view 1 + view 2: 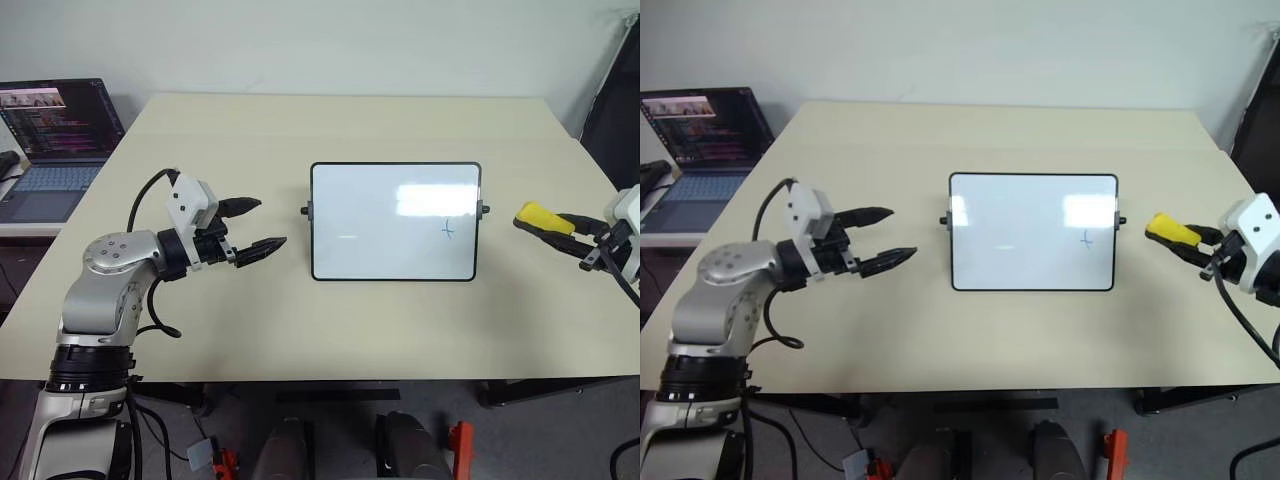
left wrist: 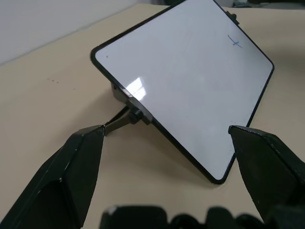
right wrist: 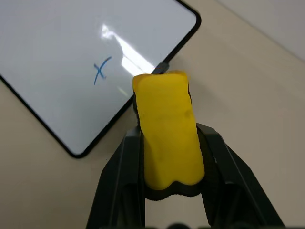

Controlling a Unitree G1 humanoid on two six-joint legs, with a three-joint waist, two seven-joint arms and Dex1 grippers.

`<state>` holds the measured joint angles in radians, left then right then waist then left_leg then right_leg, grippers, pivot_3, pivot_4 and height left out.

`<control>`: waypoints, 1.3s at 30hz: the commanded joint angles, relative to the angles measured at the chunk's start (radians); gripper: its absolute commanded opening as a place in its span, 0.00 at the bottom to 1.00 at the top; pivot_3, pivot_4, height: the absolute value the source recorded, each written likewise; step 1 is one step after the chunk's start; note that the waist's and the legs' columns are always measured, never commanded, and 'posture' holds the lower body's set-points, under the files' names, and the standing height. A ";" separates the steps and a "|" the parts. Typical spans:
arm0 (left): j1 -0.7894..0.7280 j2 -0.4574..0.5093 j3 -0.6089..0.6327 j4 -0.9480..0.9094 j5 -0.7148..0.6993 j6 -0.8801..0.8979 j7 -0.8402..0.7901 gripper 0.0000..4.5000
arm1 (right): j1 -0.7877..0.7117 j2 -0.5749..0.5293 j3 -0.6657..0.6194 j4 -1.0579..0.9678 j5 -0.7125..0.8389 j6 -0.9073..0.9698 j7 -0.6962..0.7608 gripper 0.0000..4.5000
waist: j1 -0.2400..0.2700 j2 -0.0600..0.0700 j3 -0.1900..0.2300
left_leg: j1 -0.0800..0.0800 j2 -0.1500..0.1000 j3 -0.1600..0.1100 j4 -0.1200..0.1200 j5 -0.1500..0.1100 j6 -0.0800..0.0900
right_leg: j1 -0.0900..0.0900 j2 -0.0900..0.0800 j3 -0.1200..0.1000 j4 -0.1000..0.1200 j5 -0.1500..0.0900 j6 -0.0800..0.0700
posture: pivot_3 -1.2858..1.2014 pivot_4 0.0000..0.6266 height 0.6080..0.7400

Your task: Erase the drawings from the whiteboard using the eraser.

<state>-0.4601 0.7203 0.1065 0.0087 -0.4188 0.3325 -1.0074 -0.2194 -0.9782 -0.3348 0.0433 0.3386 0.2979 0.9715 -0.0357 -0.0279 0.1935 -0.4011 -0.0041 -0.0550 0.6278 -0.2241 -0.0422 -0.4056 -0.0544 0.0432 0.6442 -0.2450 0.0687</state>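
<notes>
The whiteboard (image 1: 395, 221) stands tilted in the middle of the table, white with a thin black frame. One small blue cross drawing (image 1: 448, 229) sits near its right edge, also seen as a drawing (image 3: 100, 71) in the right wrist view. My right gripper (image 1: 562, 228) hovers to the right of the board, shut on the yellow-topped eraser (image 1: 542, 216), apart from the board. My left gripper (image 1: 255, 226) is open to the left of the board, its fingers (image 2: 76, 162) empty and short of the board's left knob (image 2: 136, 114).
A laptop (image 1: 52, 140) stands open on a side table at the far left. The beige table (image 1: 330, 330) has bare room in front of and behind the board. A dark object (image 1: 615, 90) stands at the far right edge.
</notes>
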 commanded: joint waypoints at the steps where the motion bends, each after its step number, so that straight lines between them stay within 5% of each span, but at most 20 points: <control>1: -0.019 0.019 0.043 -0.049 -0.030 0.005 0.001 1.00 | -0.012 -0.031 -0.035 -0.011 0.007 -0.010 0.011 0.24 | 0.000 0.000 0.000 | 0.000 0.000 0.000 0.000 0.000 0.000 | 0.000 0.000 0.000 0.000 -0.001 0.002 | 0.52 0.24 1.00; 16: 0.013 0.021 0.028 -0.069 -0.018 -0.002 -0.006 1.00 | -0.074 0.008 0.008 0.003 0.010 -0.018 0.019 0.24 | 0.004 0.000 0.000 | 0.000 0.000 0.000 0.001 0.000 0.000 | 0.000 0.000 0.000 0.001 0.001 -0.002 | 0.52 0.24 1.00; 30: 0.008 -0.011 -0.054 -0.058 0.013 -0.009 -0.025 1.00 | -0.216 0.490 0.101 0.157 -0.143 -0.409 -0.377 0.24 | 0.003 0.000 0.000 | 0.001 -0.001 -0.001 0.001 0.000 0.000 | 0.000 0.000 0.000 0.002 0.002 -0.002 | 0.52 0.24 1.00; 39: 0.006 -0.015 -0.044 -0.072 0.003 0.004 -0.020 1.00 | -0.264 0.589 0.158 0.463 -0.211 -0.615 -0.449 0.24 | 0.002 0.000 0.000 | 0.001 -0.001 0.000 0.001 0.000 0.000 | 0.000 0.000 0.001 0.003 0.002 -0.002 | 0.52 0.24 1.00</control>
<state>-0.4437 0.7008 0.0450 -0.0333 -0.4091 0.3420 -1.0324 -0.4651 -0.3847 -0.1725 0.4692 0.1371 -0.2893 0.5341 -0.0339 -0.0279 0.1934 -0.3999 -0.0047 -0.0555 0.6292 -0.2240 -0.0423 -0.4049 -0.0544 0.0439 0.6474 -0.2428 0.0667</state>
